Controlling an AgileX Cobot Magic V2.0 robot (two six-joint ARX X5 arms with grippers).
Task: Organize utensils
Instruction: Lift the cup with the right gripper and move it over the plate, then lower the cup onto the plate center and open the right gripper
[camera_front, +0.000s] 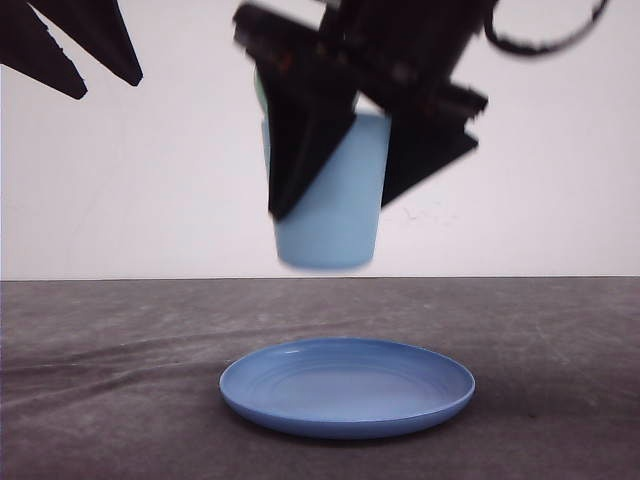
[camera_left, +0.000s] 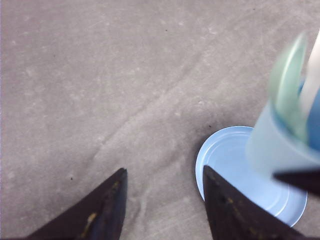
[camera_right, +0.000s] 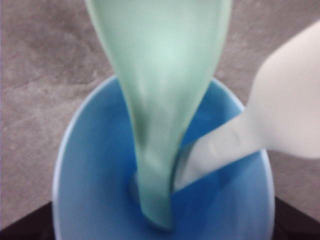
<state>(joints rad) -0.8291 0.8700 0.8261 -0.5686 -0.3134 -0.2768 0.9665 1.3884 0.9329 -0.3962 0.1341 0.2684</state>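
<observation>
My right gripper (camera_front: 335, 205) is shut on the light blue cup (camera_front: 330, 240) and holds it in the air above the round blue plate (camera_front: 347, 385). Both utensils stand in the cup: the mint-green spoon (camera_right: 165, 75) and the white fork (camera_right: 290, 110), handles down, leaning on the cup's rim (camera_right: 95, 165). In the left wrist view the cup (camera_left: 272, 150) hangs over the plate (camera_left: 225, 155) with the spoon (camera_left: 287, 80) and fork (camera_left: 312, 75) sticking out. My left gripper (camera_front: 108, 88) is raised at the far left, open and empty (camera_left: 164, 170).
The plate lies on a grey tabletop (camera_front: 110, 360) with bare surface all round it. A white wall (camera_front: 150, 190) stands behind the table's far edge.
</observation>
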